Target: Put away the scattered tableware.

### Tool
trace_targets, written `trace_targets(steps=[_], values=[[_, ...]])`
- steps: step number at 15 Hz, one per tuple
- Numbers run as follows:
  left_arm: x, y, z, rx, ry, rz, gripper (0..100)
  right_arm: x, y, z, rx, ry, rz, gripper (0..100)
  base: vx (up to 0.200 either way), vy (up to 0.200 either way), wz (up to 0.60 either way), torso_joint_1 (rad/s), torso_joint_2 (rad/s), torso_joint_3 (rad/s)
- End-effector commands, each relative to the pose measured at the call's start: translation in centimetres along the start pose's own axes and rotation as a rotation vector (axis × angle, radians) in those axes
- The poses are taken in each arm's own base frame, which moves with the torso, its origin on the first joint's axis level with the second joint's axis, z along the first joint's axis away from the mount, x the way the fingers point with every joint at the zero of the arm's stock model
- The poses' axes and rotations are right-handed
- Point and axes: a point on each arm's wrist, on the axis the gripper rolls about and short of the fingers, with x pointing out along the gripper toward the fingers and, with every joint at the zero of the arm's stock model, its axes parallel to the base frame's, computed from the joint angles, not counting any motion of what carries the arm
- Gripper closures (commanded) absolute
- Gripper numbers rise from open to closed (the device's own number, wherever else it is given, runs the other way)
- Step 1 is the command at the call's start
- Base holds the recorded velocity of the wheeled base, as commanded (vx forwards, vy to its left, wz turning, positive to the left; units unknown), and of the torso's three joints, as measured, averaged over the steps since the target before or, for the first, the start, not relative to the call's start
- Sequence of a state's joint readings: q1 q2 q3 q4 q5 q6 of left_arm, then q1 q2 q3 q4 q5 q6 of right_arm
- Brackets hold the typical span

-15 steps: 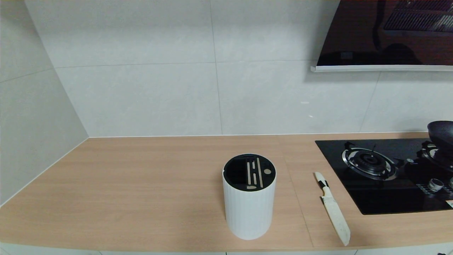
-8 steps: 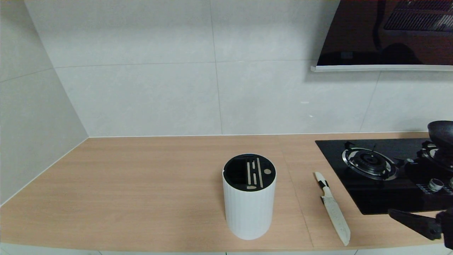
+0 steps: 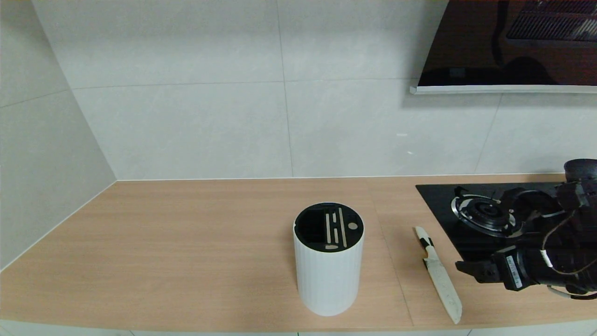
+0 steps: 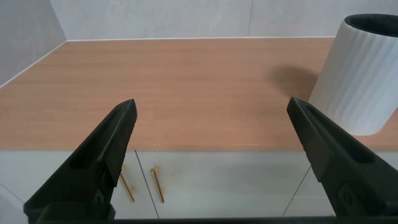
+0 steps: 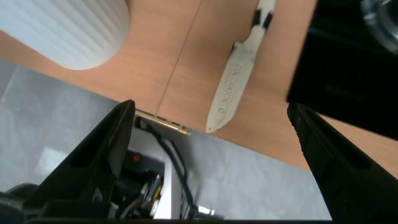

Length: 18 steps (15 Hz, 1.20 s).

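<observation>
A white knife (image 3: 438,275) with a speckled blade and a black band on its handle lies flat on the wooden counter (image 3: 186,242), blade toward the front edge. Left of it stands a white ribbed cylindrical knife holder (image 3: 328,261) with a black slotted top. My right gripper (image 3: 466,269) hovers just right of the knife, over the hob's front corner. In the right wrist view that gripper (image 5: 211,111) is open above the knife (image 5: 239,68), with the holder (image 5: 68,31) off to one side. My left gripper (image 4: 211,106) is open and holds nothing, in front of the counter edge, with the holder (image 4: 360,74) beyond it.
A black gas hob (image 3: 485,219) takes up the counter's right end, with a dark pan (image 3: 580,170) at its far right. A range hood (image 3: 508,46) hangs above it. Tiled walls close the back and left. Cabinet doors with gold handles (image 4: 155,183) sit below the counter.
My right arm has come into the head view from the lower right and moved up and left, ending just right of the knife. The knife and holder have not moved.
</observation>
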<state>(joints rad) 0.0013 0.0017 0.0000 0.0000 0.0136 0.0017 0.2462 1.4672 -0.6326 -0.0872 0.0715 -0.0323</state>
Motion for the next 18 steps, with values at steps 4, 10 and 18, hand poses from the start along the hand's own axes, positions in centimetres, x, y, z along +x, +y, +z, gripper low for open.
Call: trace_targets(steps=[4,10,18], values=[[0.0,0.0,0.0,0.0,0.0,0.0,0,5.2,-0.3,-1.5,0.032,0.115,-0.014,0,0.0,0.0,0.0,0.0,0.0,0.0],[0.0,0.0,0.0,0.0,0.0,0.0,0,12.9,0.4,-3.6,0.107,0.074,-0.171,0,0.0,0.0,0.0,0.0,0.0,0.0],[0.0,0.0,0.0,0.0,0.001,0.0,0,17.2,-1.1,-4.8,0.19,-0.026,-0.249,0,0.0,0.0,0.0,0.0,0.0,0.0]])
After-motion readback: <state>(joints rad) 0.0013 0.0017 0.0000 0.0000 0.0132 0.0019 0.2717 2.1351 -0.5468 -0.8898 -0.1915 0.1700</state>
